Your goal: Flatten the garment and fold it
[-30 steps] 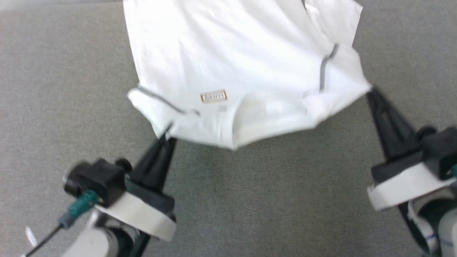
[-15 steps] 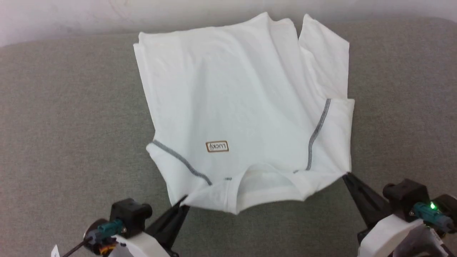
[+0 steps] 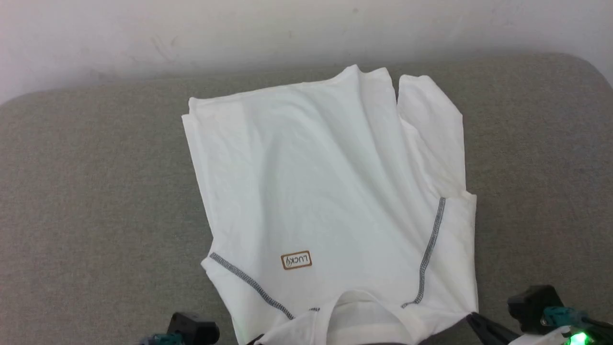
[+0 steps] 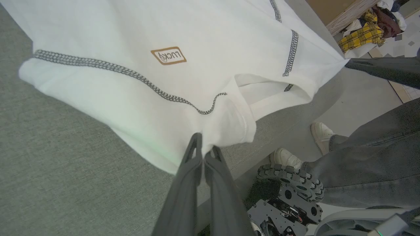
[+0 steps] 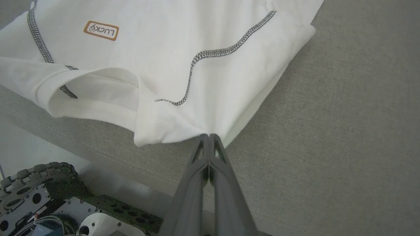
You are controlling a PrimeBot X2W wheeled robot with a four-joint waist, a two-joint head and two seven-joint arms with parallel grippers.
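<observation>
While both jaws pinch its shoulders, the garment [image 3: 325,191] stretches away, collar nearest.

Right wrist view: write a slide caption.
Right gripper shut on the shirt at its shoulder edge, beside the collar, over grey upholstery.

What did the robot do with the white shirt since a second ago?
Mostly the head camera tipped up, so the wall came into view. The white shirt looks drawn out longer and flatter toward the robot. Nothing grabbed or dropped: the left gripper and right gripper stay shut on its shoulder corners, on the grey padded surface.
</observation>
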